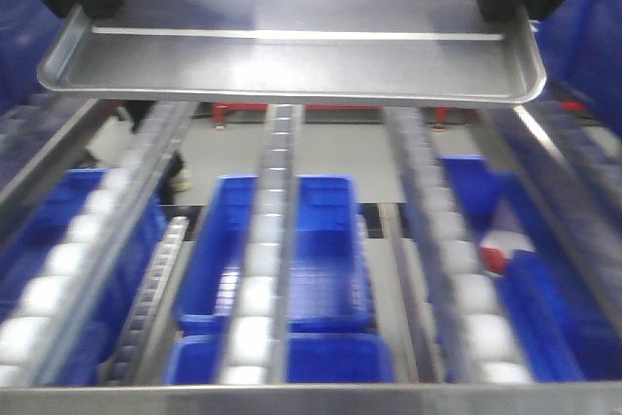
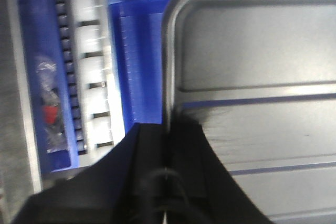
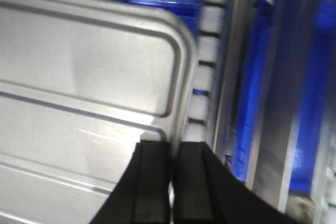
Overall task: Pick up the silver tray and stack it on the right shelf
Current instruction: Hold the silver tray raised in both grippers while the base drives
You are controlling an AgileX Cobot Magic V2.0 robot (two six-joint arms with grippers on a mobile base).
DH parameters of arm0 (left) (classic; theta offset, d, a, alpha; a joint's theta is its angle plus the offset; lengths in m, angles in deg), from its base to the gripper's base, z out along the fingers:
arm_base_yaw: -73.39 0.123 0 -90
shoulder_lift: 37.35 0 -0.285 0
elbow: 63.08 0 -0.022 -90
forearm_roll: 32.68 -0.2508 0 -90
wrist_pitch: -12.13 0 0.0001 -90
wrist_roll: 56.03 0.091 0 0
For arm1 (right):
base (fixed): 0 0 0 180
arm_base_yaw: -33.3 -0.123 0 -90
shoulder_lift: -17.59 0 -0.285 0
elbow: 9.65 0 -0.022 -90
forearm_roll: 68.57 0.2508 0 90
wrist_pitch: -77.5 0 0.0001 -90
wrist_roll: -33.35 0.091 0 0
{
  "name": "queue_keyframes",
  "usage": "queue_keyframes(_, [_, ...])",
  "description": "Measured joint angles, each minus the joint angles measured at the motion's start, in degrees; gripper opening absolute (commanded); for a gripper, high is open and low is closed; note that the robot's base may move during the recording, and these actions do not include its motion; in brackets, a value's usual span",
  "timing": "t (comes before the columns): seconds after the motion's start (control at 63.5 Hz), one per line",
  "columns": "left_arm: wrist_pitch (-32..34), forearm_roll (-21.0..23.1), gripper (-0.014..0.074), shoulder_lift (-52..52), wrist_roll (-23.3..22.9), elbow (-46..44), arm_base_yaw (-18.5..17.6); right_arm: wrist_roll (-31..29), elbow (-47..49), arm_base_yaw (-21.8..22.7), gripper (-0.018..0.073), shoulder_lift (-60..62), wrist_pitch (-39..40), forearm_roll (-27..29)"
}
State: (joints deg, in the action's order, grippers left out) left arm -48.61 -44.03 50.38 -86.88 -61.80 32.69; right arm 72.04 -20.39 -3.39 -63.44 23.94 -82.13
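The silver tray (image 1: 292, 51), shiny with two raised lengthwise ridges, hangs level above the right shelf (image 1: 292, 397), a flow rack with lanes of white rollers (image 1: 258, 289) and a wide steel front bar. My left gripper (image 1: 83, 9) is shut on the tray's left rim. In the left wrist view (image 2: 169, 129) its black fingers pinch the edge of the tray (image 2: 262, 61). My right gripper (image 1: 505, 9) is shut on the right rim. In the right wrist view (image 3: 172, 148) its fingers clamp the edge of the tray (image 3: 84, 72).
Blue plastic bins (image 1: 321, 259) sit on the level under the rollers, one at the right holding a red and white item (image 1: 501, 250). A bin with small bagged parts (image 2: 48, 103) shows in the left wrist view. Metal rails (image 1: 428, 240) run between the roller lanes.
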Motion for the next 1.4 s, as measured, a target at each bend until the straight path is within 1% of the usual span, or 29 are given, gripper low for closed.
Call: queue_keyframes(1.401, [0.0, 0.12, -0.0093, 0.0, -0.11, -0.09, 0.0, 0.0, 0.0, 0.0, 0.0057, 0.0, -0.12, 0.0])
